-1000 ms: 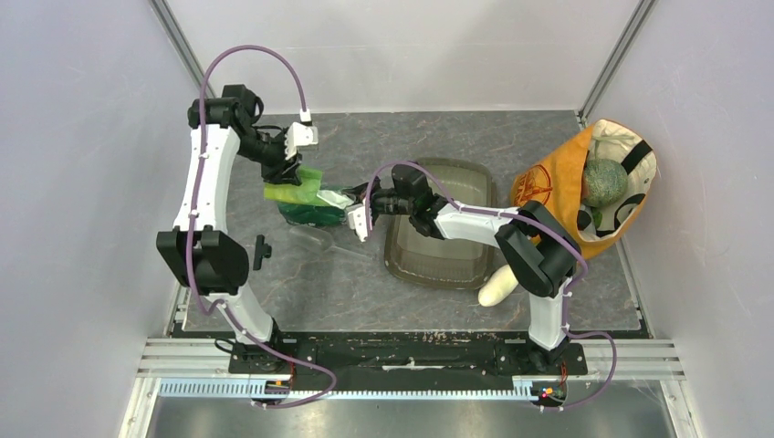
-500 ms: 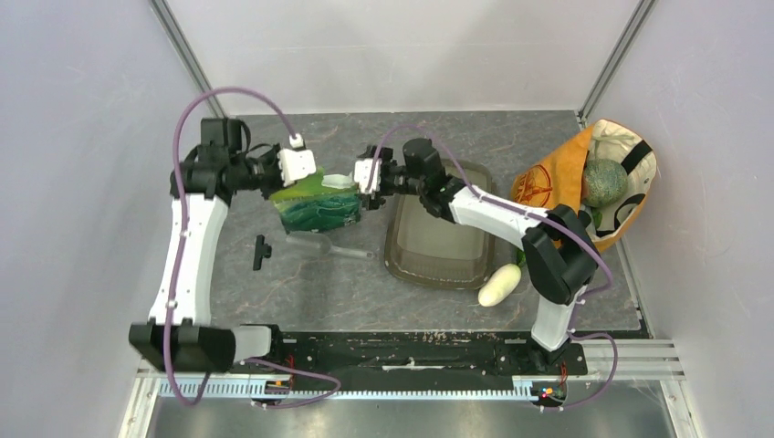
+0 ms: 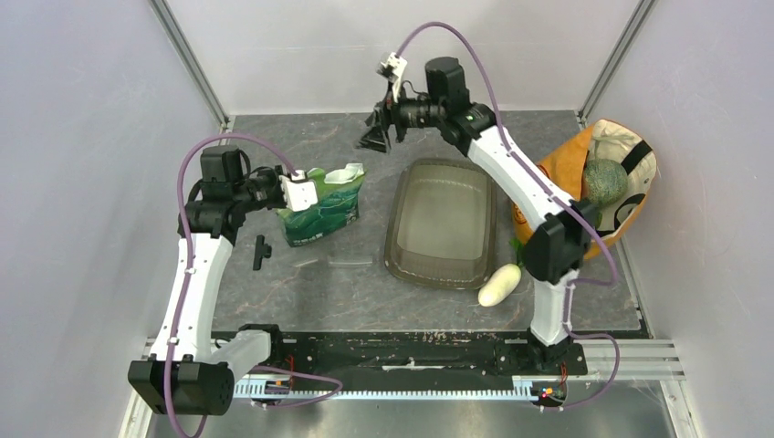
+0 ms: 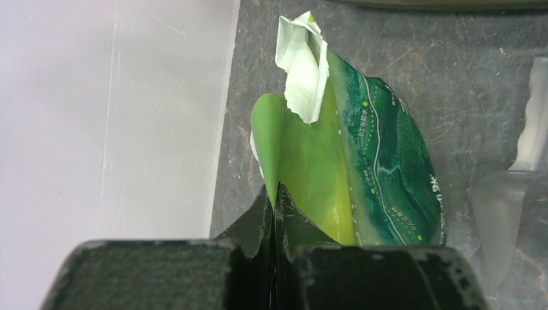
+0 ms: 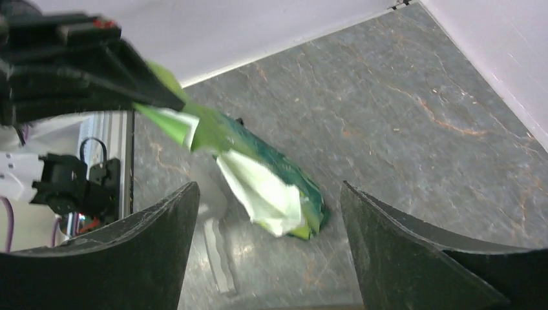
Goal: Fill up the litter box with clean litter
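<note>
The left gripper [image 3: 299,190] is clenched on the light-green side edge of the green litter pouch [image 3: 325,212], whose torn white top stands open on the side facing the litter box [image 3: 442,224]. The smoky translucent tray lies flat at the middle of the grey table [image 3: 292,146], near the pouch but not touching it, with a white oval vegetable [image 3: 499,285] at its near right corner. The right gripper [image 3: 372,139] hangs over the far edge, fingers spread and holding nothing

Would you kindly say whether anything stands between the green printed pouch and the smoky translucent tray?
Nothing visible does: only grey tabletop separates the green printed pouch, held by the left pincer, from the smoky translucent tray.
</note>
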Tool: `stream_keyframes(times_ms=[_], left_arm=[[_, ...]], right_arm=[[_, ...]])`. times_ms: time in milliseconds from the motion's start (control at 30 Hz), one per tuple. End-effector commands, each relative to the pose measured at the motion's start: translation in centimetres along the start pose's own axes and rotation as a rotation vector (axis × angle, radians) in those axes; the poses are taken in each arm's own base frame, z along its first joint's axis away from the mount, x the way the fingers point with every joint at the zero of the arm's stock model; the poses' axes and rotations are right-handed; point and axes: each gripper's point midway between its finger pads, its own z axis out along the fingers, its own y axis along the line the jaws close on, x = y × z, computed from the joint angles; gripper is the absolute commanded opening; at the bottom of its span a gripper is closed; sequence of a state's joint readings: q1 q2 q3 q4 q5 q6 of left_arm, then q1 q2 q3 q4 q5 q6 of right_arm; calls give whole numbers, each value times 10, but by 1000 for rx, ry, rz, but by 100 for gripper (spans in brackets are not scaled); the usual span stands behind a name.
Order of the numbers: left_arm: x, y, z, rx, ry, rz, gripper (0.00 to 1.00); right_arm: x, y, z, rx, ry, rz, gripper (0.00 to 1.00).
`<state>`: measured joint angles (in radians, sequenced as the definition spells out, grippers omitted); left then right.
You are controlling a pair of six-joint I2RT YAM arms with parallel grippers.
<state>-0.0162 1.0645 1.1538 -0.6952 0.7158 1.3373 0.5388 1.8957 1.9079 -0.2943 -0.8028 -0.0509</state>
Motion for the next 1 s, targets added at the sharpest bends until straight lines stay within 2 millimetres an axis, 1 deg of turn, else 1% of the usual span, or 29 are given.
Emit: stream_keyframes(times_ms=[0, 100, 233, 300, 400, 467, 567, 633, 733, 800, 867, 900, 967], left_arm=[[-20, 17, -2, -49, -79, 164, 2], [-25, 21, -4, -64, -91, 197, 2], [-27, 22, -6, -75, -91, 222, 2], [-27, 22, -7, -76, -91, 238, 2], [-28, 22, -8, -80, -90, 244, 2], [-27, 22, -8, -80, -88, 245, 2], [-28, 22, -8, -82, -88, 250, 2], [-28, 22, -9, -82, -88, 256, 2], [-28, 23, -9, -82, -90, 264, 2], [-29, 23, -9, -83, -91, 269, 2], [-29, 24, -9, -84, -91, 275, 2], [-29, 23, -9, -83, -91, 275, 2], [-30, 24, -10, -86, -93, 280, 2]], right_arm=[[39, -2, 24, -4, 201, 248, 85], [56, -12, 30, 24, 266, 179, 82], [77, -14, 34, 27, 329, 77, 77], [83, -17, 38, 38, 346, 77, 75], [88, -26, 42, 77, 350, 111, 69], [89, -27, 44, 93, 345, 144, 69], [84, -24, 46, 93, 321, 194, 69], [73, -16, 48, 58, 282, 213, 75], [55, -3, 49, 3, 229, 228, 79], [42, 2, 48, -12, 194, 224, 84], [35, -2, 49, 3, 171, 205, 87], [35, -6, 51, 15, 167, 198, 89], [39, -14, 55, 34, 172, 192, 89]])
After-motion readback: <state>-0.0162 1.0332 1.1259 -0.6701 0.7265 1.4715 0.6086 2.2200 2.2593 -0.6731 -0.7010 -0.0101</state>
